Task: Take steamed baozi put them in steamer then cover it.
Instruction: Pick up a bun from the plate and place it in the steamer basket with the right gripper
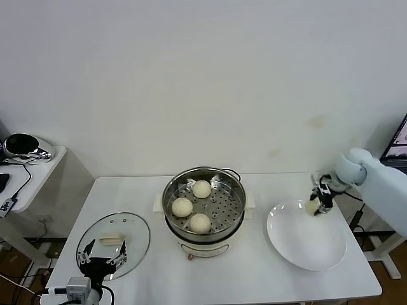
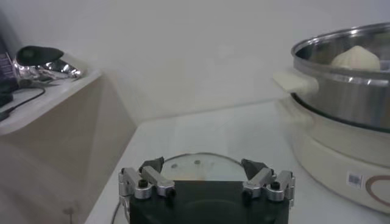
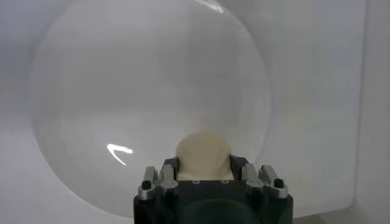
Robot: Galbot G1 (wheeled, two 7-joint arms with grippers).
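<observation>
The steamer (image 1: 238, 192) stands mid-table with three steamed baozi (image 1: 201, 189) on its perforated tray; in the left wrist view its steel wall (image 2: 347, 91) shows with one bun (image 2: 356, 58) above the rim. My right gripper (image 1: 316, 206) is shut on another baozi (image 3: 203, 152), held over the far edge of the white plate (image 1: 305, 244); the bun sits between the jaws of that gripper (image 3: 203, 165). The cover (image 1: 130, 232), a glass lid with a cream handle (image 1: 111, 240), lies flat at the left. My left gripper (image 1: 102, 255) hovers open over its near edge (image 2: 198, 165).
A low side table (image 1: 38, 168) at far left carries a black and silver device (image 1: 22, 146) and cables. A monitor edge (image 1: 399, 141) shows at far right. The plate (image 3: 146, 91) holds nothing else. The table's front edge runs close under the lid.
</observation>
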